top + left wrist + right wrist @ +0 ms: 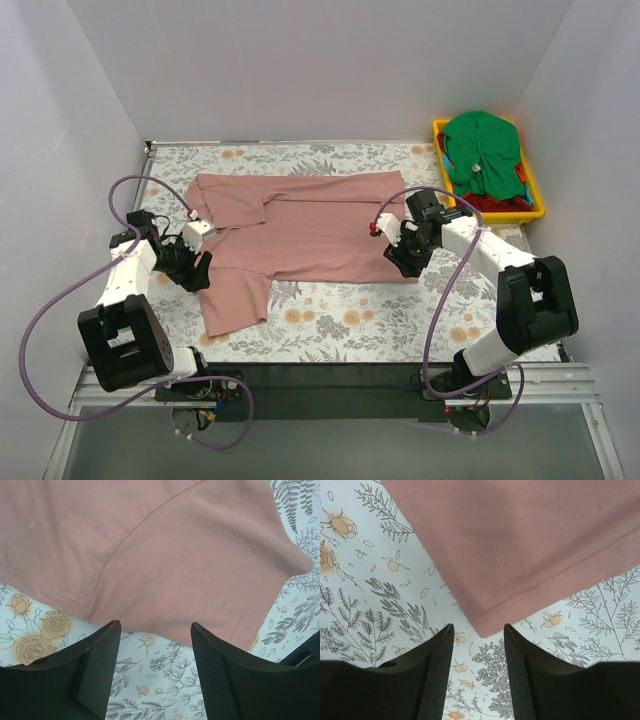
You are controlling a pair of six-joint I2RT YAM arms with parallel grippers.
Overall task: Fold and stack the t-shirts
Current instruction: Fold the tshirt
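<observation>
A dusty pink t-shirt [300, 235] lies on the floral table cover, its far side and far sleeve folded in over the body, collar to the left, hem to the right. My left gripper [198, 272] is open and empty just off the shirt's near-left sleeve edge [165, 625]. My right gripper [400, 262] is open and empty, its jaws either side of the shirt's near-right hem corner [482, 627] without touching it. A bright green t-shirt [483, 150] lies bunched in a yellow bin on top of red cloth [500, 203].
The yellow bin [538, 192] stands at the far right of the table. Grey walls close in the left, back and right sides. The floral cover [350, 325] shows in front of the shirt, up to the black rail at the near edge.
</observation>
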